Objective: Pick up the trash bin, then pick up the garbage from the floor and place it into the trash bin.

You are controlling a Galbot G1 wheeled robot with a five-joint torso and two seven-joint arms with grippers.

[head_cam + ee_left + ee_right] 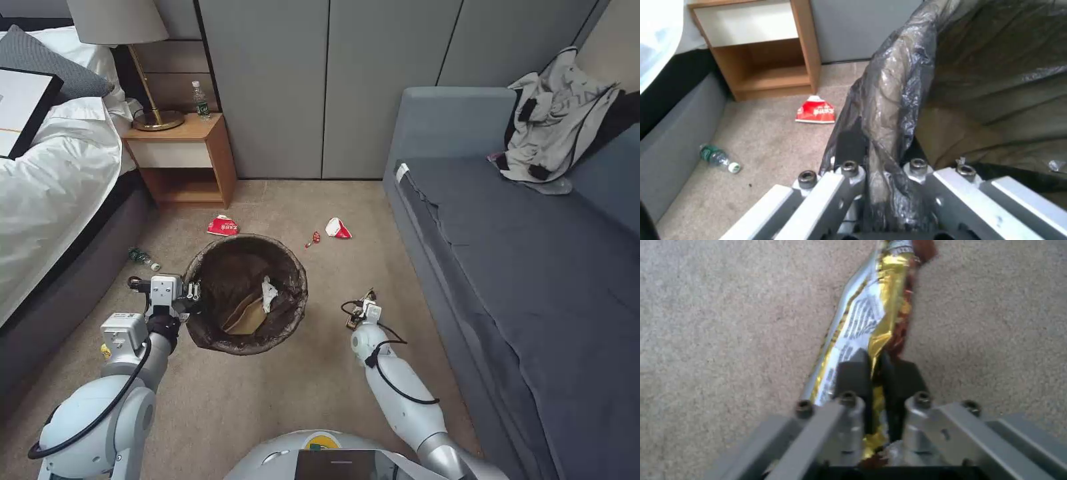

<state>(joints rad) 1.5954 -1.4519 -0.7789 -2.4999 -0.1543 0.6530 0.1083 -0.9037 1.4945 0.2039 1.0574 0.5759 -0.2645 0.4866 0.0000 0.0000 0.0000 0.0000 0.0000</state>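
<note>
Over by the bed, a green bottle (143, 257) lies on the carpet close to the bed base, its capped end pointing out toward the room. Just right of it the left gripper (193, 292) is clamped on the bin (245, 293), its fingers pinched over the bagged rim on the bin's left side; the left wrist view shows the dark liner squeezed between the two pads. The bin looks held up off the floor, mouth open to the ceiling, with a tan crumpled paper (245, 316) and a white scrap (268, 293) already lying inside.

Beyond the bin, toward the wall, a red packet (223, 226) sits on the carpet, then a small red scrap (313, 239) and a second packet (338, 229) further right.

To the right of the bin the right gripper (360, 308) is low over the carpet, closed on a gold wrapper (871, 323). The right wrist view shows the wrapper nipped near its middle, its long axis running straight out from the fingers.

What matters for the drop, as I judge it: the bin's mouth lies to the left of the right gripper, near but not under it, so the wrapper must travel leftward and clear the rim before release.
</note>
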